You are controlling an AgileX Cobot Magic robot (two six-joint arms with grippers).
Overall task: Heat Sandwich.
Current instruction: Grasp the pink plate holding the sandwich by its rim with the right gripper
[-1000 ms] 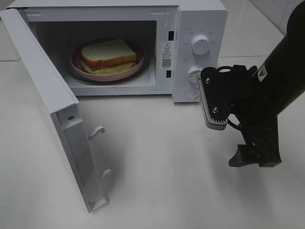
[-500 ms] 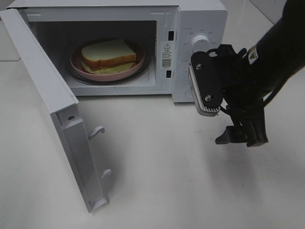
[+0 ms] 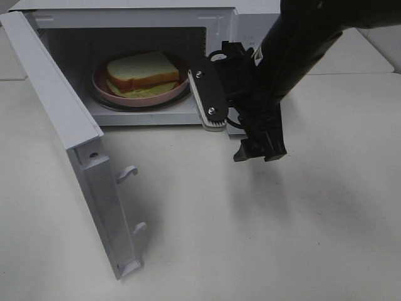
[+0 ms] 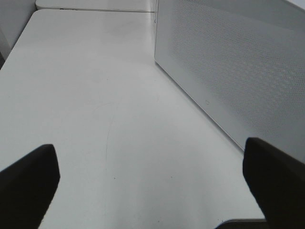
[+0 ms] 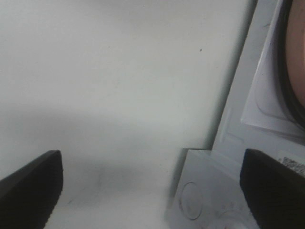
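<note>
The sandwich (image 3: 143, 72), white bread with tan crust, lies on a round pink plate (image 3: 102, 88) inside the white microwave (image 3: 216, 19), whose door (image 3: 62, 125) hangs wide open to the left. My right gripper (image 3: 258, 152) hangs open and empty just in front of the microwave's right front, fingers pointing down above the table. In the right wrist view its fingertips (image 5: 28, 186) frame bare table, the microwave's lower front (image 5: 228, 157) and a sliver of pink plate (image 5: 299, 43). My left gripper (image 4: 152, 181) is open and empty over the table beside the microwave's perforated wall (image 4: 238, 71).
The right arm (image 3: 301, 44) covers the microwave's control panel in the high view. The open door juts toward the front left, with two latch hooks (image 3: 127, 172) on its edge. White table (image 3: 282, 238) spreads in front and to the right.
The right arm has swung left and up from the table's right side to right in front of the microwave's control panel. Its jaws stayed open. Sandwich and door have not moved.
</note>
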